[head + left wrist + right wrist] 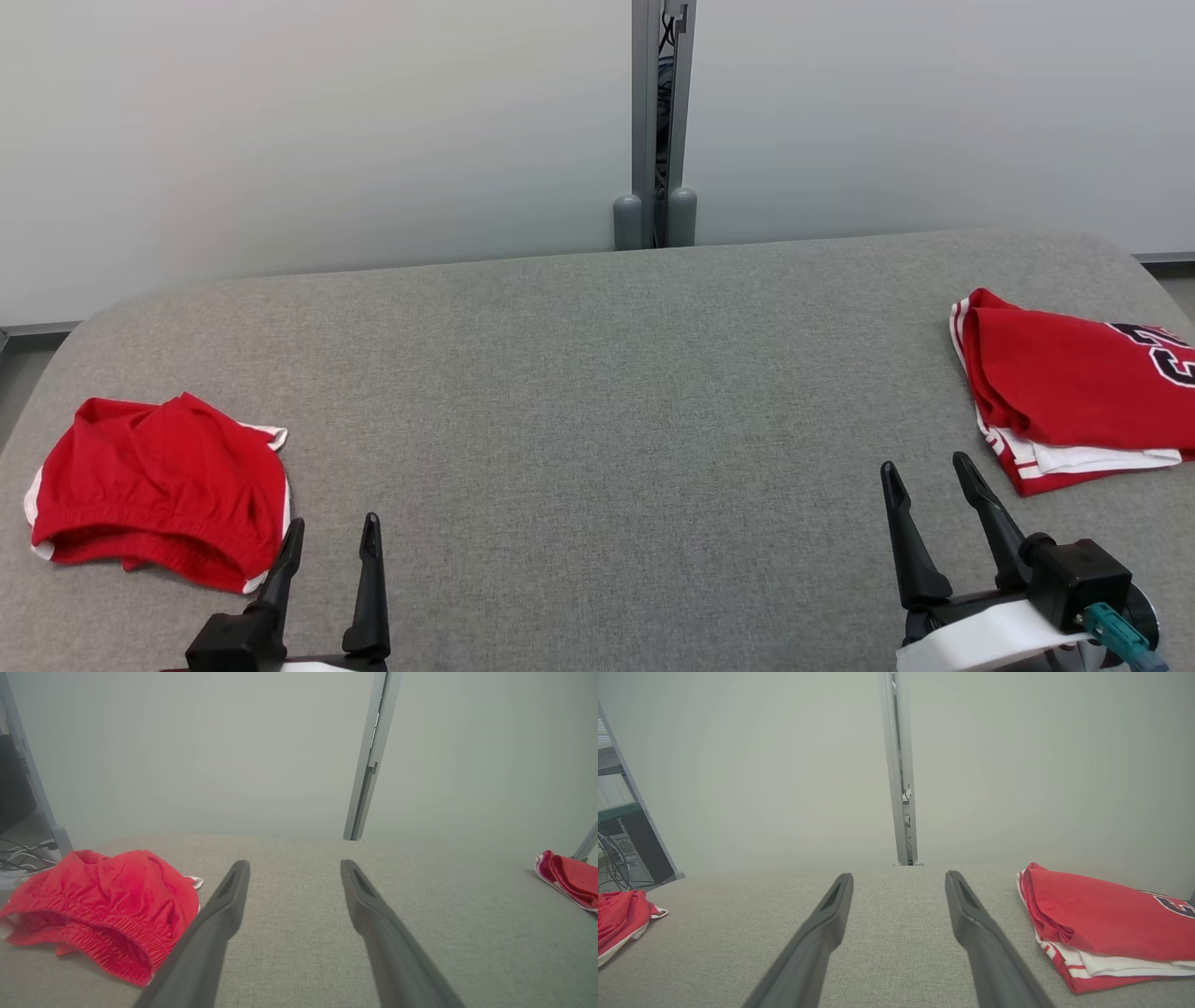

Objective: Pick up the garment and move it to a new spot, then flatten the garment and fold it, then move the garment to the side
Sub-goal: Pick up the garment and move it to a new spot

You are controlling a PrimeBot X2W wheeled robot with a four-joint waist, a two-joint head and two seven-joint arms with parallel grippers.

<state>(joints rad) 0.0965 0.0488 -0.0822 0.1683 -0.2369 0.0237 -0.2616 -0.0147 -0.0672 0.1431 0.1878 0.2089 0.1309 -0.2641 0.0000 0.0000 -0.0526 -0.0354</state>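
Grey cloth table, pale wall, crumpled garment, left tool and right tool wide

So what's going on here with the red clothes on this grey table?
Nothing is being handled right now. The robot's left gripper and right gripper both hang open and empty above the near part of the grey table. A crumpled red garment lies close beside the left gripper, not yet flattened or folded. A folded red jersey sits at the table's right end.
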